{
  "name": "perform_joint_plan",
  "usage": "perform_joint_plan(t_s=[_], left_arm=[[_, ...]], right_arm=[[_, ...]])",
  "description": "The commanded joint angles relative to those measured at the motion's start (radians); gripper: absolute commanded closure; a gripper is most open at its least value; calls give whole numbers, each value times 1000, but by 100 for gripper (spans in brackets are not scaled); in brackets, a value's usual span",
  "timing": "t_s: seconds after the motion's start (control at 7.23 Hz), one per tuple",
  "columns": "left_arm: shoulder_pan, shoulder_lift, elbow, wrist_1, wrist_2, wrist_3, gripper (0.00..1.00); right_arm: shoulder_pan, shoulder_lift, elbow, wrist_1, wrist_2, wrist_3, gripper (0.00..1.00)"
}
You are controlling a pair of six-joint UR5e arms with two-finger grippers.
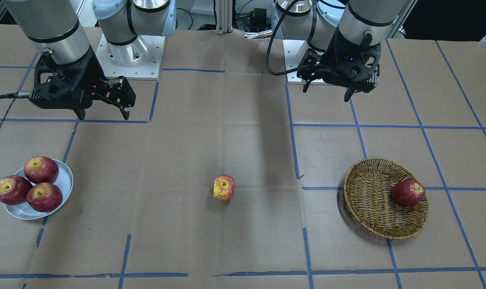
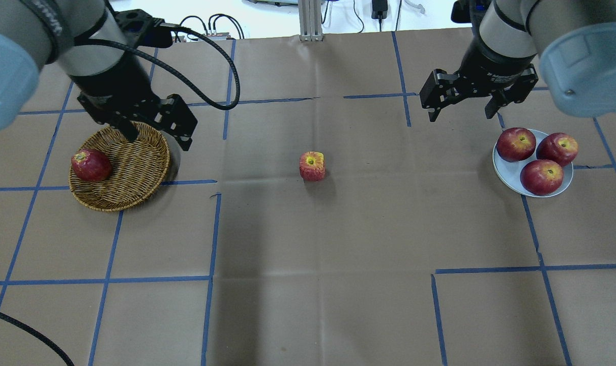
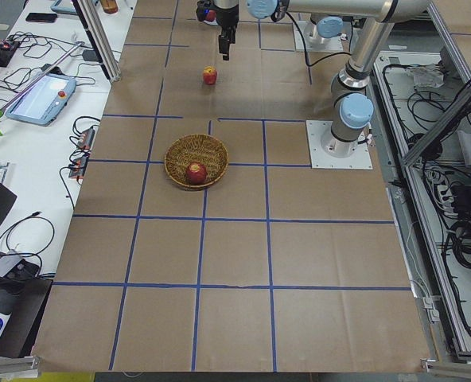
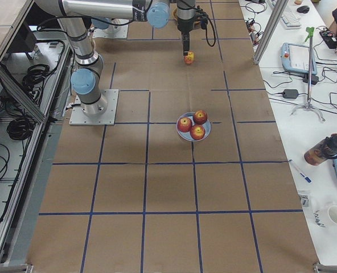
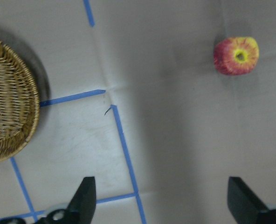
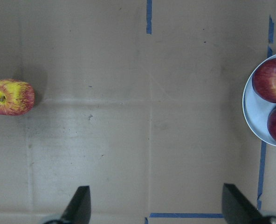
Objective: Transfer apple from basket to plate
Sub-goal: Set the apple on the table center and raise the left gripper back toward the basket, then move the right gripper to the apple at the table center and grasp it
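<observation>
The apple [image 1: 223, 187], red with yellow-orange patches, lies on the table's middle, outside the basket; it also shows in the overhead view [image 2: 312, 165] and in both wrist views [image 5: 236, 56] [image 6: 10, 97]. The wicker basket [image 2: 129, 170] holds one dark red apple [image 2: 90, 165]. The pale plate [image 2: 508, 170] holds three dark red apples. My left gripper [image 2: 159, 138] hovers open and empty beside the basket. My right gripper [image 2: 460, 116] hovers open and empty behind the plate.
Brown paper with a blue tape grid covers the table. The arm bases stand at the robot's side [image 1: 128, 56]. In the left wrist view the basket's rim [image 5: 33, 116] is at the left edge; in the right wrist view the plate's rim [image 6: 248, 114] is at the right edge.
</observation>
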Motion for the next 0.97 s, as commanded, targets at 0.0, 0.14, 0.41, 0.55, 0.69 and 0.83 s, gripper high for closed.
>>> perform_joint_plan(t_s=[0.0, 0.14, 0.41, 0.55, 0.69, 0.83], left_arm=[[87, 51, -1, -52, 61, 134, 2], [109, 60, -1, -69, 60, 138, 2], [112, 60, -11, -60, 44, 141, 1], [106, 60, -10, -57, 44, 132, 1], [91, 54, -7, -57, 41, 129, 1], [83, 57, -8, -59, 29, 124, 1]], right_arm=[[173, 115, -3, -105, -10, 206, 0], [252, 196, -5, -185, -10, 302, 0], [367, 345, 0, -346, -7, 437, 0], [398, 388, 6, -401, -10, 459, 0], [408, 425, 8, -448, -13, 470, 0], [408, 462, 9, -454, -12, 471, 0]])
